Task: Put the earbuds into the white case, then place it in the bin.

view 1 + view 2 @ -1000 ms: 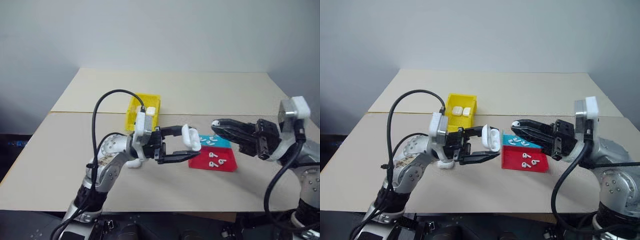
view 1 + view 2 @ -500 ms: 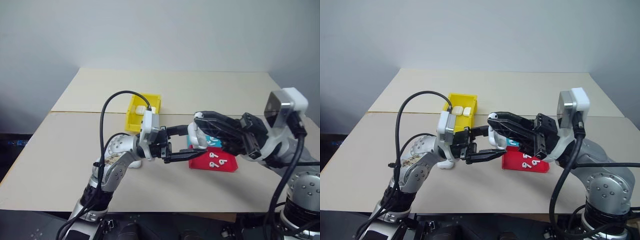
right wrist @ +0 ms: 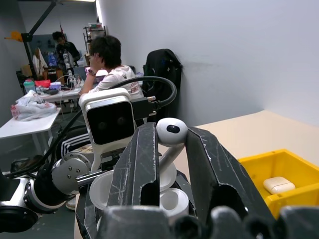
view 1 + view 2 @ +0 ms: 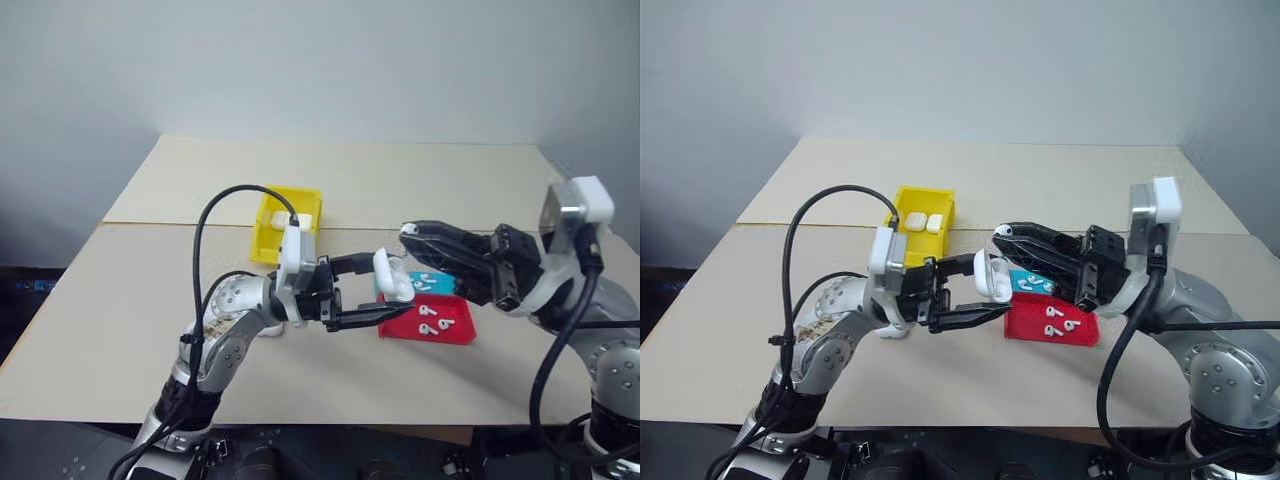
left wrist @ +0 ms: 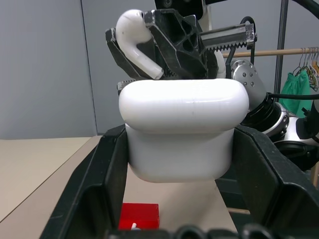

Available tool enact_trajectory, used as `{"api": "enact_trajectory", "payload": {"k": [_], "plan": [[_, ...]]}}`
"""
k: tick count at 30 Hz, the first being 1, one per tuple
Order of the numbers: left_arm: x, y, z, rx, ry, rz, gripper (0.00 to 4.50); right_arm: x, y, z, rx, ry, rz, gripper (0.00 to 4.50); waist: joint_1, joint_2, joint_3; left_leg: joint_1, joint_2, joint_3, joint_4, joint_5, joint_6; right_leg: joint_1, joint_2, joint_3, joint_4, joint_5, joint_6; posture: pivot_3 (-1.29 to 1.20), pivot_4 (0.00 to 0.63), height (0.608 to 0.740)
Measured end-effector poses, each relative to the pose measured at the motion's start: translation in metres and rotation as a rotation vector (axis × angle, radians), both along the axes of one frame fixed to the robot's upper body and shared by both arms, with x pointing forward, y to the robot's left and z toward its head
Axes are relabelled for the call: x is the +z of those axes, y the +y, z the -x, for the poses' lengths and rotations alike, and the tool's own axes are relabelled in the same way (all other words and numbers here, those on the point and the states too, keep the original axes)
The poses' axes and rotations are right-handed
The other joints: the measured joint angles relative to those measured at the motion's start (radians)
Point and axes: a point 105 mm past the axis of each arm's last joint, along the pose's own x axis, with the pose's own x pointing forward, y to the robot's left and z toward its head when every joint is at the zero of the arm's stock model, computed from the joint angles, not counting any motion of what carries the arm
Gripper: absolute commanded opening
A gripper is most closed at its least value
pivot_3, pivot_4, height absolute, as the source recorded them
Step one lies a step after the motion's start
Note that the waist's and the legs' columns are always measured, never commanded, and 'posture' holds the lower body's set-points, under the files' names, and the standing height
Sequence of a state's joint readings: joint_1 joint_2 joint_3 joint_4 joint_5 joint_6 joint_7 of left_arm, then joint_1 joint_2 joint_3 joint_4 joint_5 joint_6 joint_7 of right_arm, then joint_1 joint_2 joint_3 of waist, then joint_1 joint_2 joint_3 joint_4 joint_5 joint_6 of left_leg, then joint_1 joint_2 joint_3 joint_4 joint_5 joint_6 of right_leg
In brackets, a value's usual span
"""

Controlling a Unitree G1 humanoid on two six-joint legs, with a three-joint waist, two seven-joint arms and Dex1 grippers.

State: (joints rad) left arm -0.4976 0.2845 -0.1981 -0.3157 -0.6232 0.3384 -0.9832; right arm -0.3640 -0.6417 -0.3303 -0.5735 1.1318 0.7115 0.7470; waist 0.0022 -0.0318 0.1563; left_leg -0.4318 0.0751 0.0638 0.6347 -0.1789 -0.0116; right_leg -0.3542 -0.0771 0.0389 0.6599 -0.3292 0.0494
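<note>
Above table [image 4: 120, 330], earbud [image 3: 170, 133] in right gripper [image 3: 169, 149]

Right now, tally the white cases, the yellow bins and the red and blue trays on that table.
Cases: 3, one in the left end effector, two in the bin
Bins: 1
Trays: 2
Total: 6
The white lump under the left arm is unclear, so it is not counted.
</note>
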Motion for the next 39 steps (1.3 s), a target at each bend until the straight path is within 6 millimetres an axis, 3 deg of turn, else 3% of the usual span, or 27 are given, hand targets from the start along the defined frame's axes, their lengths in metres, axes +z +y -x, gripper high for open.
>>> {"api": "enact_trajectory", "payload": {"k": [15,32,39], "plan": [[-0.002,-0.001,-0.001,0.004,0.017,-0.006,2.79,-0.019,0.004,-0.007,-0.065,-0.076,0.130,0.62,0.001,0.000,0.000,0.000,0.000,0.000,-0.001,0.000,0.000,0.000,0.000,0.000,-0.001,0.000,0.000,0.00,0.150,0.740],[-0.007,-0.004,0.000,-0.012,0.017,-0.031,2.79,-0.023,0.004,-0.005,-0.054,-0.105,0.222,0.62,0.005,0.000,0.000,0.000,0.000,0.000,-0.001,0.000,0.000,0.000,0.000,0.000,-0.002,0.000,0.000,0.00,0.150,0.740],[-0.008,-0.004,-0.003,0.003,0.015,-0.036,2.79,-0.027,-0.003,-0.003,-0.025,-0.079,0.269,2.81,0.006,0.000,0.000,0.000,0.000,0.000,-0.001,0.000,0.000,0.000,0.000,0.000,-0.002,0.000,0.000,0.00,0.150,0.740]]}}
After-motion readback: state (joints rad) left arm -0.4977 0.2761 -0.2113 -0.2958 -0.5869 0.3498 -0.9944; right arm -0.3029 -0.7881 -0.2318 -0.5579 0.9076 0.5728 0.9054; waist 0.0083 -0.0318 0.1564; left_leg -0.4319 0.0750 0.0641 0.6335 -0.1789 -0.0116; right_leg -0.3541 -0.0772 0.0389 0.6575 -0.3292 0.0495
